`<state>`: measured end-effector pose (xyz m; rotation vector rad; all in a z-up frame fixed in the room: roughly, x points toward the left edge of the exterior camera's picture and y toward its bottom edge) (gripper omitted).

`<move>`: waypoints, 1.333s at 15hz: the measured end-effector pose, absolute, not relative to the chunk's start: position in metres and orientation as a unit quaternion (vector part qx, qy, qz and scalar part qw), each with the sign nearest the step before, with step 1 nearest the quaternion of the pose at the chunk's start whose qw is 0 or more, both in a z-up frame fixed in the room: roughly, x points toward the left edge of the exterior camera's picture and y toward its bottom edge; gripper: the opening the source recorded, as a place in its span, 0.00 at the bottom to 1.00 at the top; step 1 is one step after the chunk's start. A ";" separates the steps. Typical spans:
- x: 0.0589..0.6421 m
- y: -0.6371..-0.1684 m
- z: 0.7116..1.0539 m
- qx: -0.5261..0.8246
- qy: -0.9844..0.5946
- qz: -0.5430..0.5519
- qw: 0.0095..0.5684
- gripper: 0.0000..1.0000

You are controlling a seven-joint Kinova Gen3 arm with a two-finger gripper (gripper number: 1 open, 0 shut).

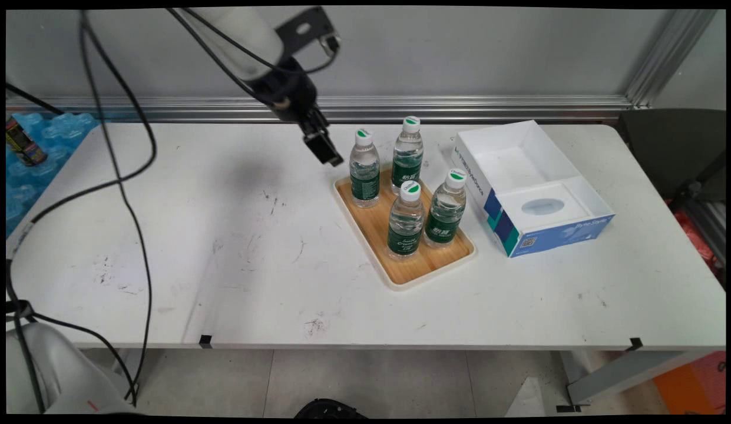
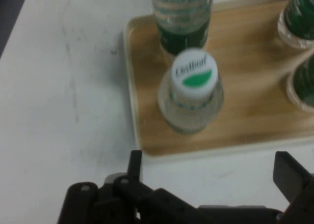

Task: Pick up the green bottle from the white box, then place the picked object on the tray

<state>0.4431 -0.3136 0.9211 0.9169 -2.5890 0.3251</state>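
**Asker:** What lies closest to the viewer?

**Describer:** Nearest is the front edge of a white table [image 1: 224,247], scuffed with dark marks. Right of its centre lies a wooden tray [image 1: 413,268] with a pale rim, set at an angle. Four clear water bottles with green labels and white caps stand upright on it, in two pairs.

**Asker:** And the robot's hand?

**Describer:** It is a black gripper [image 1: 324,148], and it hangs above the table just off the tray's far left corner. The hand view shows its two fingers spread wide apart with nothing between them, so it grasps nothing.

**Asker:** Which bottle is closest to it?

**Describer:** The back-left bottle [image 1: 364,168] is just to the right of the fingers and does not touch them. In the hand view a bottle cap [image 2: 196,74] sits just ahead of the gripper [image 2: 211,171], inside the tray's corner. That is most likely the same bottle.

**Asker:** How do things stand overall?

**Describer:** The back-right bottle [image 1: 407,154], the front-left bottle [image 1: 406,221] and the front-right bottle [image 1: 446,207] all stand on the tray, as does the back-left one. None is lifted or tipped. Just beside the tray on the right sits an open white box [image 1: 553,232] with blue sides and two compartments. The nearer compartment has an oval hollow. I see no bottle in either one.
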 end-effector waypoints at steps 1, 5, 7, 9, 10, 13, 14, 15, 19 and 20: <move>0.438 -0.319 0.912 0.324 -0.919 0.116 0.190 1.00; 0.420 -0.340 0.877 0.323 -0.918 0.117 0.198 1.00; 0.415 -0.349 0.864 0.325 -0.918 0.116 0.198 1.00; 0.412 -0.354 0.855 0.326 -0.917 0.116 0.197 1.00; 0.410 -0.358 0.850 0.326 -0.917 0.116 0.197 1.00; 0.406 -0.365 0.839 0.325 -0.918 0.117 0.197 0.00; 0.405 -0.366 0.836 0.324 -0.918 0.117 0.197 0.00; 0.404 -0.367 0.835 0.323 -0.918 0.117 0.196 0.00; 0.405 -0.369 0.836 0.320 -0.920 0.117 0.195 0.00; 0.406 -0.369 0.839 0.319 -0.920 0.118 0.195 0.00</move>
